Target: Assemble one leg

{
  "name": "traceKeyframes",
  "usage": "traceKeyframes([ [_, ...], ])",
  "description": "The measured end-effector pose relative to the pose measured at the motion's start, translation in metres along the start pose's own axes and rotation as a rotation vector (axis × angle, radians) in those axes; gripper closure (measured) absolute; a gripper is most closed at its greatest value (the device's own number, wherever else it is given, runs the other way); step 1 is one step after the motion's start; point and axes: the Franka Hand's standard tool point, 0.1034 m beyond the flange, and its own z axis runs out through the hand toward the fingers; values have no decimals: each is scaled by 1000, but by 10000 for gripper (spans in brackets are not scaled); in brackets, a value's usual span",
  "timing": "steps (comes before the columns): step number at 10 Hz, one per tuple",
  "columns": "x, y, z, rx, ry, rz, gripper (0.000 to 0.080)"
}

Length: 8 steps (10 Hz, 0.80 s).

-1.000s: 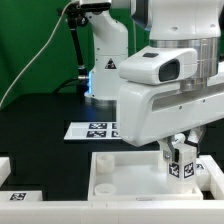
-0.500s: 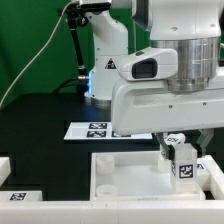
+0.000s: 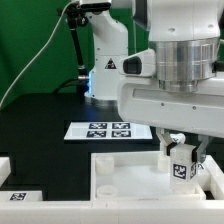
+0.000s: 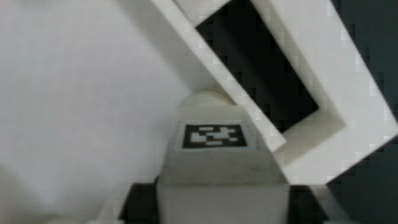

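Leg (image 3: 181, 164): upright between the gripper's (image 3: 181, 152) two fingers, its tagged face toward the exterior camera, its lower end down at the flat white panel (image 3: 130, 178).
Jaws: closed against the leg's two sides, one finger on each side, holding it.
Leg against the panel: over the panel's end on the exterior view's right, well away from the round socket (image 3: 103, 187) near its other end; whether the leg's foot touches the panel or sits in a socket cannot be told.
Wrist view: the leg (image 4: 217, 150) fills the middle with its tag facing the camera, the panel's raised white edge (image 4: 302, 90) running beside it.
Marker board (image 3: 108, 130): flat on the black table (image 3: 35, 125) behind the panel, partly covered by the arm.
Cut off: the panel's far right end; the fingertips are hidden behind the leg.
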Motion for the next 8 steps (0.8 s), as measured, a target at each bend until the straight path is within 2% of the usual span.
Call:
traceKeyframes([
  [3, 0, 0, 0, 1, 0, -11, 516],
  [4, -1, 0, 0, 1, -1, -45, 298],
  [5, -2, -1, -2, 1, 2, -139, 298],
  [6, -1, -3, -4, -1, 21, -341, 177],
  [8, 0, -2, -3, -3, 20, -500, 157],
])
